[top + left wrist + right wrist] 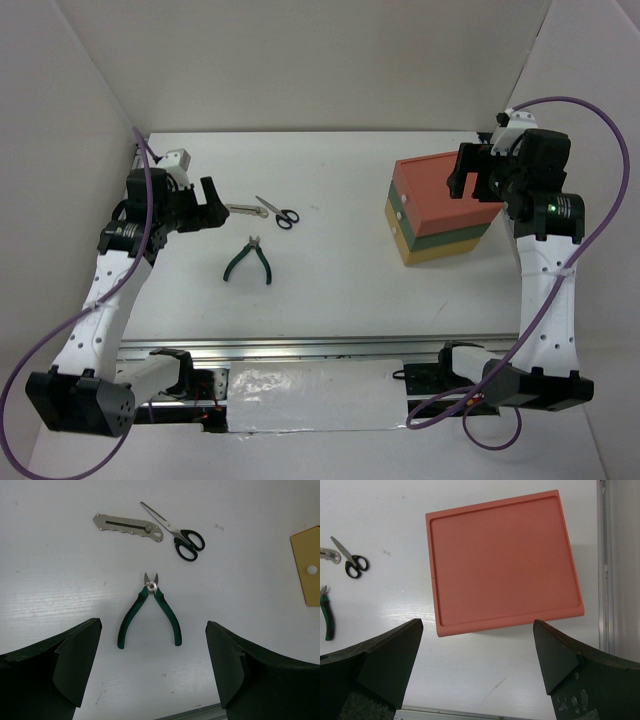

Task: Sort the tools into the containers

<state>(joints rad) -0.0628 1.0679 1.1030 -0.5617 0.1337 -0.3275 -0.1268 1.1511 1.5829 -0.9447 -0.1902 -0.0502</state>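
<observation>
White walls close in a white table with both arms bolted at its near edge. On the left half lie the three tools. The pliers, with dark green handles, rest flat with their handles spread and their nose pointing to the far side. Beyond them lie the silver metal bar and the black-handled scissors, whose closed blades run along the bar's right end, with a small gap between them.

The left claw hangs near the bar, with its fingers wide apart and nothing between them. Its wrist camera frames the pliers between the two fingers.

On the right half stands the stack of boxes, well apart from the tools. It has a red-orange box on top, a green one under it and a yellow one at the bottom, all shut. The right claw hangs above the red-orange top, also spread wide and holding nothing.
</observation>
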